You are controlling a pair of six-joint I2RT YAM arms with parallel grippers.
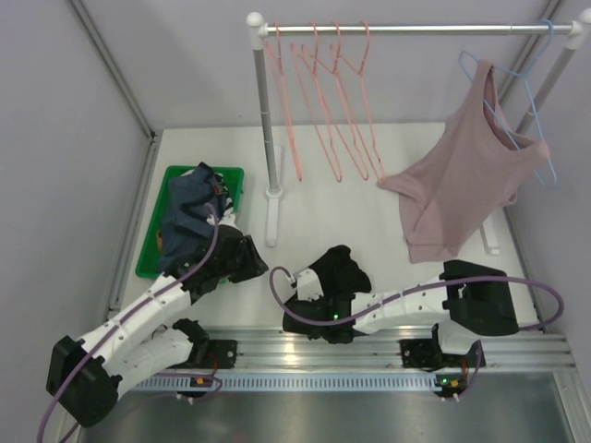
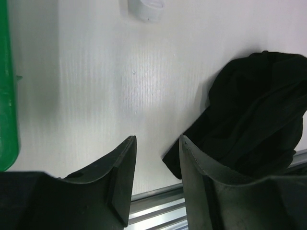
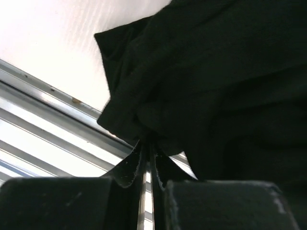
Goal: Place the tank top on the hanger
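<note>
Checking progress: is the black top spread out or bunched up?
Bunched up: the black top lies in a crumpled heap, one fold pinched between the right fingers.

Overhead light is washing the tabletop (image 3: 48,28) near-white; the black top (image 3: 230,72) is losing detail; near fingers (image 2: 120,182) are blurring.

The tank top (image 3: 216,72) beyond right wrist view's edges; green tray (image 2: 6,96) mostly outside left wrist view.
</note>
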